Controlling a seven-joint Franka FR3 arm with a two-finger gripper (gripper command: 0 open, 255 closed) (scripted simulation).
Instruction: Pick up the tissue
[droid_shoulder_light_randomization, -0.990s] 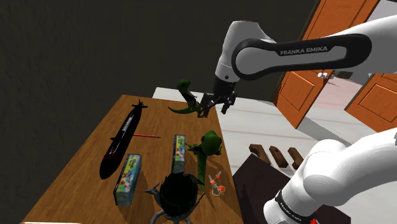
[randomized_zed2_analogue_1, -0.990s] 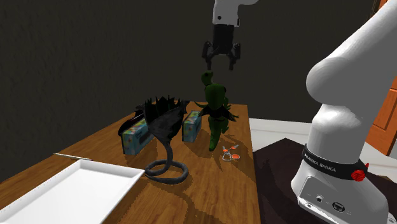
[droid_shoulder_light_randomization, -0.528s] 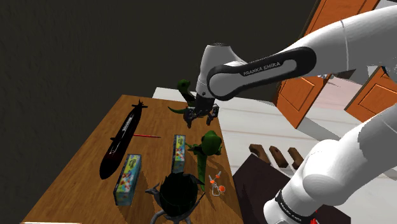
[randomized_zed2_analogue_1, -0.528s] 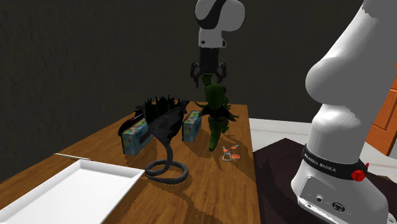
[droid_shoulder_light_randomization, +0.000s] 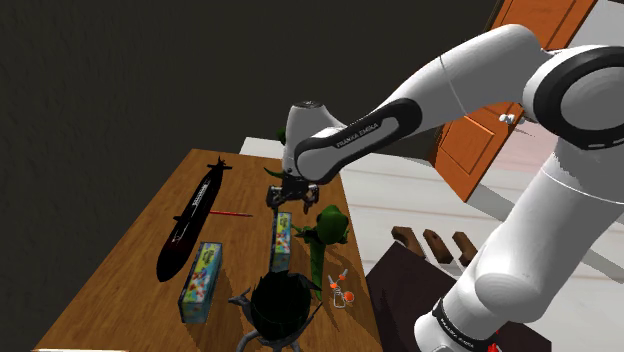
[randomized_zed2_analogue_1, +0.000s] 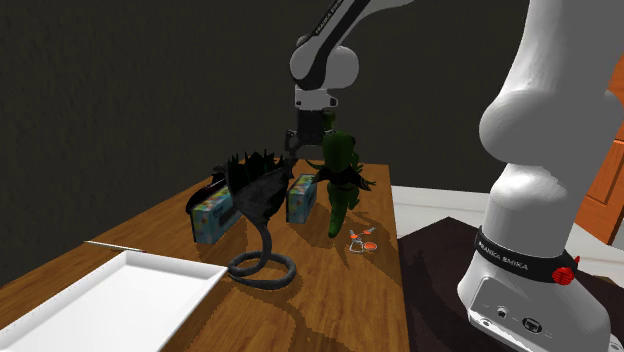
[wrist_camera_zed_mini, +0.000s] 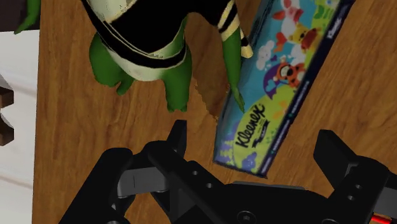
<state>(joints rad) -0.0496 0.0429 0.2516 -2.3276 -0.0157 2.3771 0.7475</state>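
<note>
My gripper (wrist_camera_zed_mini: 254, 133) spread wide, black fingers (wrist_camera_zed_mini: 177, 137) apart, clasping nothing. Tissue box (wrist_camera_zed_mini: 280, 83) straight ahead, one end between fingers: long flat rectangular carton, bright cartoon print, Kleenex lettering, lying on wood-grain table (wrist_camera_zed_mini: 70, 114). I see green toy (wrist_camera_zed_mini: 137, 38) beyond one finger, beside box: rounded body, black front, cream stripes.

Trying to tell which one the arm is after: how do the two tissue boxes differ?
One tissue box lies beside the green figure, below the gripper with open jaws; the other tissue box lies beside the black submarine, away from the gripper. Both are blue, cartoon-printed, on the wooden table.
</note>
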